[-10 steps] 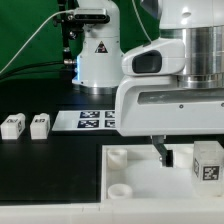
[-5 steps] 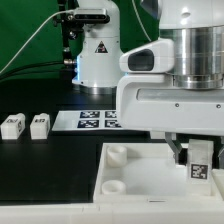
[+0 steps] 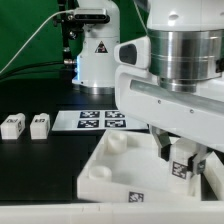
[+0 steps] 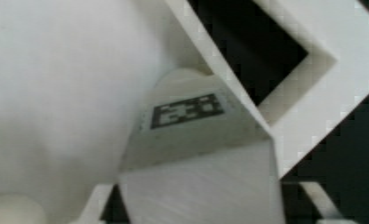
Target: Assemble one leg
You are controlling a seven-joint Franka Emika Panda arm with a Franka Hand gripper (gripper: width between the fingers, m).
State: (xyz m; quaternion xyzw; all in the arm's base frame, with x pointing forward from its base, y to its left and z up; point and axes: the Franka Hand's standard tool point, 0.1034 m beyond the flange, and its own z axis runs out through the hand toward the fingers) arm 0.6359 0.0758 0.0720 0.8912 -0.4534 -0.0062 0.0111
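My gripper (image 3: 182, 166) hangs over the right part of the large white tray-like piece (image 3: 110, 178) and is shut on a leg (image 3: 181, 168), a small white block with a black-and-white tag. In the wrist view the leg (image 4: 195, 140) fills the space between the jaws of the gripper (image 4: 202, 206), tag facing the camera, and the tray's rim (image 4: 316, 62) runs beside it. The tray sits turned at an angle, with round sockets (image 3: 118, 144) at its corners. Two more legs (image 3: 12, 125) (image 3: 39, 125) stand at the exterior view's left.
The marker board (image 3: 95, 120) lies behind the tray, in front of the white robot base (image 3: 98, 55). The table's black surface (image 3: 40, 165) lies between the loose legs and the tray. A green backdrop is behind.
My gripper moved onto the leg that stood on the tray's right side and shut on it. The wrist has turned, and the tray has swung round to a slanted position.
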